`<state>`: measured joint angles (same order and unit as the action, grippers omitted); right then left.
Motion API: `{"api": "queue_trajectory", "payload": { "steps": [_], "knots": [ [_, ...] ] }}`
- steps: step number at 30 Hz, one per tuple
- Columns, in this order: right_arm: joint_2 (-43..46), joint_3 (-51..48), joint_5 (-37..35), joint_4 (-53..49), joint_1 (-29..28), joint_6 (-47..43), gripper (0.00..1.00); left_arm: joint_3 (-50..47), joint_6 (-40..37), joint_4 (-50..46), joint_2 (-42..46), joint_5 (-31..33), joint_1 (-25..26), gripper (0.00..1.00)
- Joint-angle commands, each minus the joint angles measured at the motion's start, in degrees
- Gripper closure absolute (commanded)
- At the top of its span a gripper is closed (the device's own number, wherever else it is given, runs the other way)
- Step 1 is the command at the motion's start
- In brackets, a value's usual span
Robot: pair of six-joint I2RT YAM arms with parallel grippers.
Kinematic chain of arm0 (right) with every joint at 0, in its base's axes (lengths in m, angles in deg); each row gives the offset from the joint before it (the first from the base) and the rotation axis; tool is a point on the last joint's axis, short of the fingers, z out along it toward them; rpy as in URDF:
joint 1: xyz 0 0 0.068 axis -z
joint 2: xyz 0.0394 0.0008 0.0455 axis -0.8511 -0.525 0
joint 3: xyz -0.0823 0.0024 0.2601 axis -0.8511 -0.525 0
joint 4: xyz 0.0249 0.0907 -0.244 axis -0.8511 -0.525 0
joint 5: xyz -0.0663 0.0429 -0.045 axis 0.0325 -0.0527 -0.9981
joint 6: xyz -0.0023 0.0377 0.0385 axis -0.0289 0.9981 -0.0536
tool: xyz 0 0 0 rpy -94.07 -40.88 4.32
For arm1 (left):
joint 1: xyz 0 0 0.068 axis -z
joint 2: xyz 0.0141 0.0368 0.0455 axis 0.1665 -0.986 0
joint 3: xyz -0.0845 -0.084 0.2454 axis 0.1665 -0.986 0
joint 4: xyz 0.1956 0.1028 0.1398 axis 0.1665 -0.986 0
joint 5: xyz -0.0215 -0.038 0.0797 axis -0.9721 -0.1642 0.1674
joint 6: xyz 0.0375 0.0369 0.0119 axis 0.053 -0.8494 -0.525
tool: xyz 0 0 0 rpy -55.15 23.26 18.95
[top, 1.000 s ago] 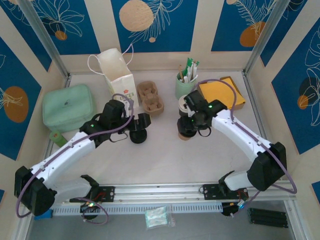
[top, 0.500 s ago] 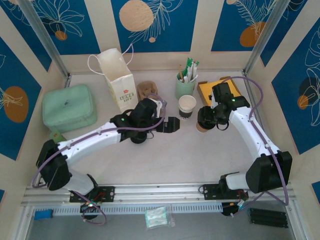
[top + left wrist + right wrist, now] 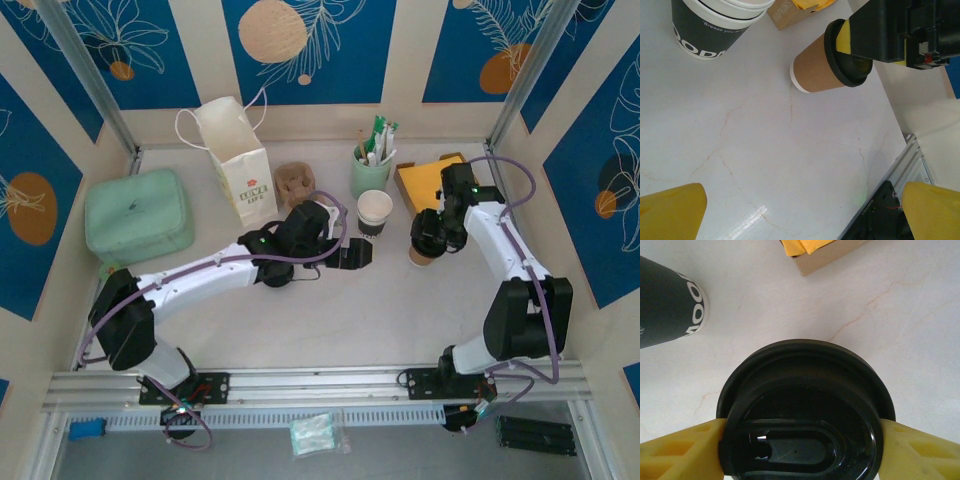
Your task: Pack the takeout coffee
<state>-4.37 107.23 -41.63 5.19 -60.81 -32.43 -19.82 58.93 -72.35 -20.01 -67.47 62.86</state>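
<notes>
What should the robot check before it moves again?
1. Grip: right gripper clamped on the black lid of the brown cup: ok.
2. Free hand: left gripper open and empty: ok.
3. Target: black-and-white paper cup upright, no lid, clear of both grippers: ok.
4. Bag: paper bag standing upright: ok.
5. Lift: brown cup off the table: cannot tell.

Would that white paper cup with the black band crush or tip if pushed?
The white paper cup with the black band looks lidless, so a squeeze would probably dent it. Standing upright and tapered, it might tip under a high push.
</notes>
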Motion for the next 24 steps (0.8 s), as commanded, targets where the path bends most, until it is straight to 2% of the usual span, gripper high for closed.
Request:
{"api": "queue_trajectory", "payload": {
  "steps": [1,5,13,24],
  "knots": [
    [-0.98,-0.83,-0.64,0.96,0.02,0.01,0.31,1.36,0.52,1.53,-0.3,-0.98,0.6,0.01],
    [-2.12,-1.47,-0.9,1.42,0.02,0.14,0.3,1.26,0.61,1.75,-0.43,-1.07,0.58,0.0],
    [-3.11,-1.03,-0.82,1.43,-0.14,0.48,0.2,1.5,0.79,2.04,-0.85,-1.33,0.6,0.01],
    [-2.93,-0.03,-0.47,0.91,-0.5,1.27,0.15,1.77,0.79,1.86,-1.18,-1.42,0.6,0.01]
  ]
}}
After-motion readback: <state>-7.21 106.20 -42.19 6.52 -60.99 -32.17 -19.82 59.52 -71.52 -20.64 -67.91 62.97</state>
